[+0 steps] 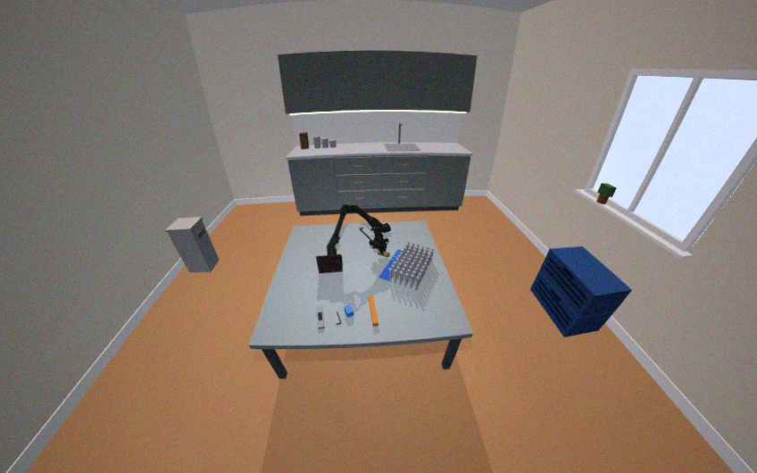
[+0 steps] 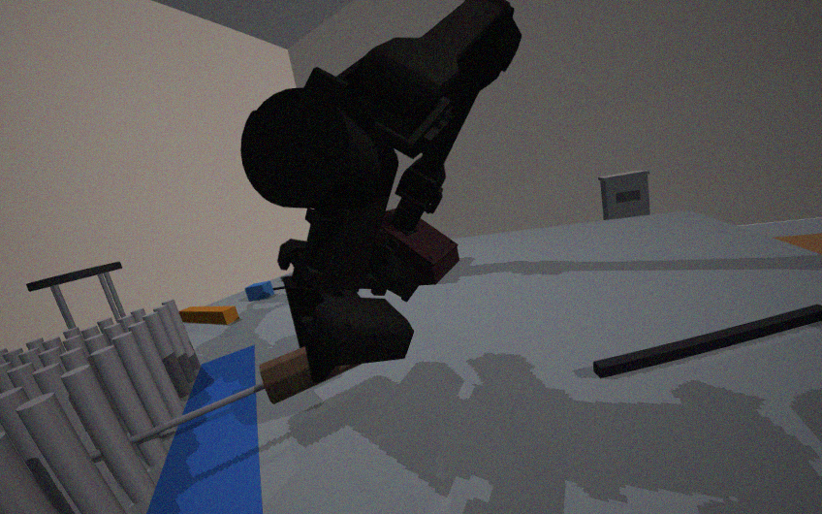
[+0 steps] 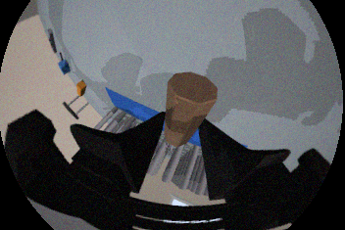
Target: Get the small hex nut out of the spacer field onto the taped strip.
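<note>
My gripper is shut on the brown wooden handle of a tool, low over the table beside the taped strip. The tool's thin grey rod reaches across the blue taped strip and in between the front spacers. Its far end is hidden among them. The grey metal spacers stand upright in rows; those in view are not toppled. I cannot see the hex nut in any view.
A black bent bar lies on the table behind the arm. An orange bar, a blue block, a small hex key and a grey-and-dark item lie near the table's front edge.
</note>
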